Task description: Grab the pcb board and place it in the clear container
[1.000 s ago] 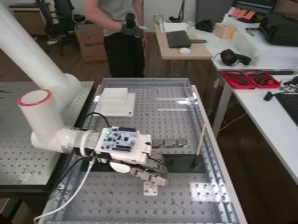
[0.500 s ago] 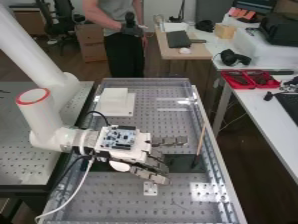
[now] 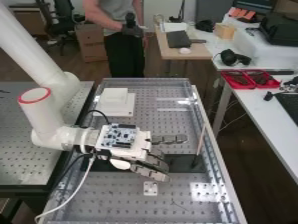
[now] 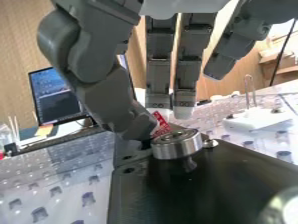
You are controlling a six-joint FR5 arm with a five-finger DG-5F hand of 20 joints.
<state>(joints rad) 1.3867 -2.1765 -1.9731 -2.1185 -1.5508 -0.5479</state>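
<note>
Palm down, the hand [image 3: 126, 150] is over the perforated bench in the high view, with a blue circuit board mounted on its back. In the wrist view, the hand [image 4: 113, 95] has its thumb bent toward the nearly straight fingers. A small red pcb board [image 4: 161, 125] with white marks stands tilted between the thumb tip and fingertips and looks pinched there. It is just behind a round metal cylinder [image 4: 177, 144] on a black plate [image 4: 219, 185]. Clear walls [image 3: 146, 80] edge the bench; whether these are the clear container, I cannot tell.
A white stepped block [image 3: 116, 102] occupies the bench's far left. Near the right wall leans a thin stick [image 3: 201, 140] with a dark lower end. A small white plate [image 3: 150, 188] lies nearer than the hand. Red trays [image 3: 249, 79] rest on the side table.
The lower fingers in the high view have shifted slightly toward the splayed finger above them. The stick leaned a little to the right and is back near its earlier place. The arm stays almost still.
</note>
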